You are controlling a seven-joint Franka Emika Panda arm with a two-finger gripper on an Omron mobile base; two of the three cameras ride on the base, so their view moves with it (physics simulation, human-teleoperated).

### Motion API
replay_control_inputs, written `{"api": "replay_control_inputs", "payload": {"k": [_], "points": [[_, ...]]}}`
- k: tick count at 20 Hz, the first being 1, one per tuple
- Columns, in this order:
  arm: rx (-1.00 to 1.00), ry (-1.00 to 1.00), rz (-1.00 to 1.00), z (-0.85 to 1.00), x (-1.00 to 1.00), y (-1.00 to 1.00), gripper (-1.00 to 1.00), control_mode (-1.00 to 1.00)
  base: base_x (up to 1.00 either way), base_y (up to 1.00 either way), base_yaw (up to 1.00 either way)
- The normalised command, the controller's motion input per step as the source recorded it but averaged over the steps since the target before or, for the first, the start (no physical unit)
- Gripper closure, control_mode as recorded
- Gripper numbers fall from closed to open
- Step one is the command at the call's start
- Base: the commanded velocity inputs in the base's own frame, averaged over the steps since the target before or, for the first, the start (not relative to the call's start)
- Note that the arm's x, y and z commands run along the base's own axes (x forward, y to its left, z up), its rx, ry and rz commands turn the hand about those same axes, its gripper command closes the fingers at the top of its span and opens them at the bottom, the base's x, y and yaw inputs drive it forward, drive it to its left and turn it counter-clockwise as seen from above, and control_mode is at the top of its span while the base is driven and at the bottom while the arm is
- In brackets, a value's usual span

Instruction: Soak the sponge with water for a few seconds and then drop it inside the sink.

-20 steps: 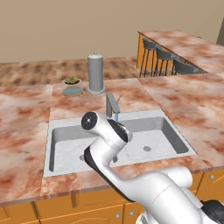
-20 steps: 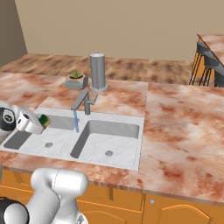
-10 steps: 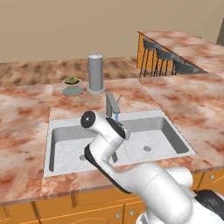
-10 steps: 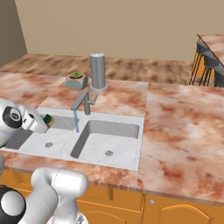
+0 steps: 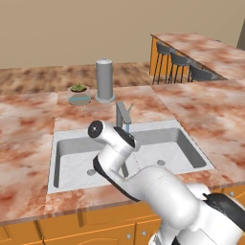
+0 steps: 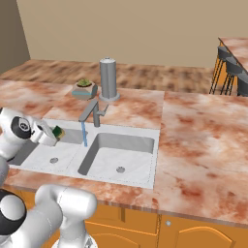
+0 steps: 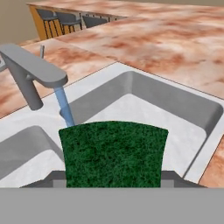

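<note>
**Sponge gripped beside the running water**

Clamped between the two fingers of the gripper (image 6: 54,134): the sponge (image 7: 113,154), dark green scouring face toward the hand camera, top edge slightly bowed. Held above the sink (image 6: 138,130), over the left bowl in the right base view, just beside the water (image 7: 64,105) but apart from it in that view. In the hand view, stream falling just behind the sponge's upper left corner; touching or not, cannot tell.

From the right base view: green corner of the sponge (image 6: 58,131) peeking out past the white hand, with a yellowish edge that the hand view hides. Water (image 6: 85,134) dropping from the faucet (image 6: 91,111) spout over the divider between the two bowls, a round drain in each bowl.

From the left base view: gripper and sponge hidden behind the arm's own white wrist; only a short stretch of the water (image 5: 127,127) visible below the faucet (image 5: 122,113), plus the sink (image 5: 191,148) rim.

Farther out on the marble counter (image 6: 203,140): a grey cylinder (image 6: 108,79) standing upright behind the faucet, a small potted plant (image 6: 84,89) just beside it. Bar stools (image 5: 179,67) along the far counter, seen in all three views
</note>
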Motion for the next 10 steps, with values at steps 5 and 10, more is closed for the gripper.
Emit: {"api": "replay_control_inputs", "payload": {"k": [5,10], "points": [[0.0,0.0,-0.02,-0.01,0.14,-0.07,1.0,-1.0,0.0,0.0,0.0],[0.0,0.0,-0.02,0.0,0.11,-0.18,1.0,-1.0,0.0,0.0,0.0]]}}
